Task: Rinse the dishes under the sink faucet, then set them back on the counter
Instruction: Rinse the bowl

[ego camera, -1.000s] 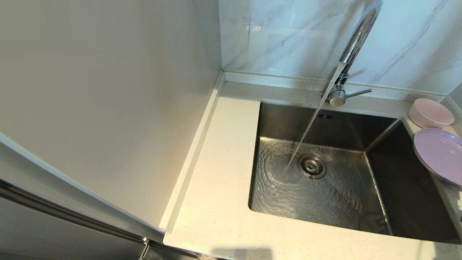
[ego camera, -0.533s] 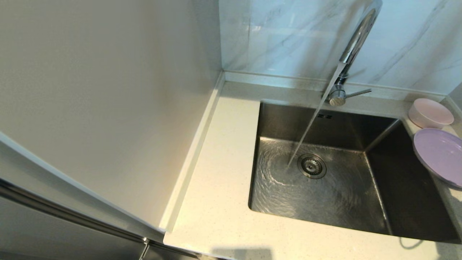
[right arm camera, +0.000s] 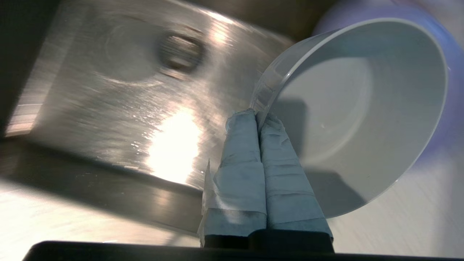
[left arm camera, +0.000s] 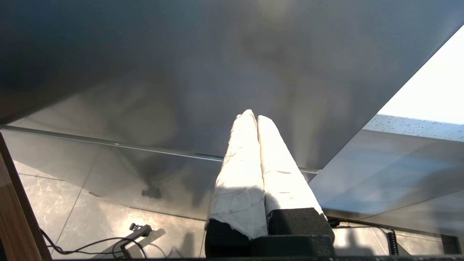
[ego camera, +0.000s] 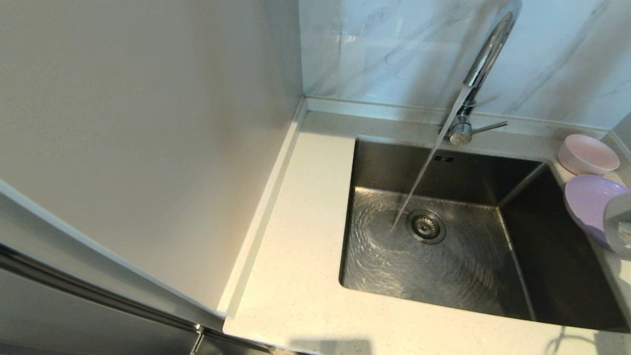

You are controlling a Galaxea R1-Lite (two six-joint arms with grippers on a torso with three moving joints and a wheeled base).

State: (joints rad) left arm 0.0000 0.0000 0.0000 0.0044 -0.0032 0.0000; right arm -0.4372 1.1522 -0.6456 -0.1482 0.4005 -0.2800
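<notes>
My right gripper (right arm camera: 256, 115) is shut on the rim of a pale greyish-white dish (right arm camera: 362, 108), held tilted above the sink's right side. In the head view that dish (ego camera: 618, 224) enters at the right edge, in front of the lavender plate (ego camera: 586, 202). The pink bowl (ego camera: 588, 154) sits on the counter (ego camera: 296, 276) behind the plate. Water runs from the chrome faucet (ego camera: 485, 54) into the steel sink (ego camera: 443, 256) beside the drain strainer (ego camera: 426, 227). My left gripper (left arm camera: 252, 116) is shut with nothing in it, parked low, away from the counter.
A tall cream side panel (ego camera: 148, 138) rises left of the counter. The grey-veined marble wall (ego camera: 394, 49) stands behind the faucet. The faucet's thin lever (ego camera: 488, 127) points right. Below the left gripper, cables (left arm camera: 108, 244) lie on a tiled floor.
The greyish-white dish has come into the head view at the right edge, covering part of the lavender plate. Water keeps running; the pink bowl and plate have not moved.
</notes>
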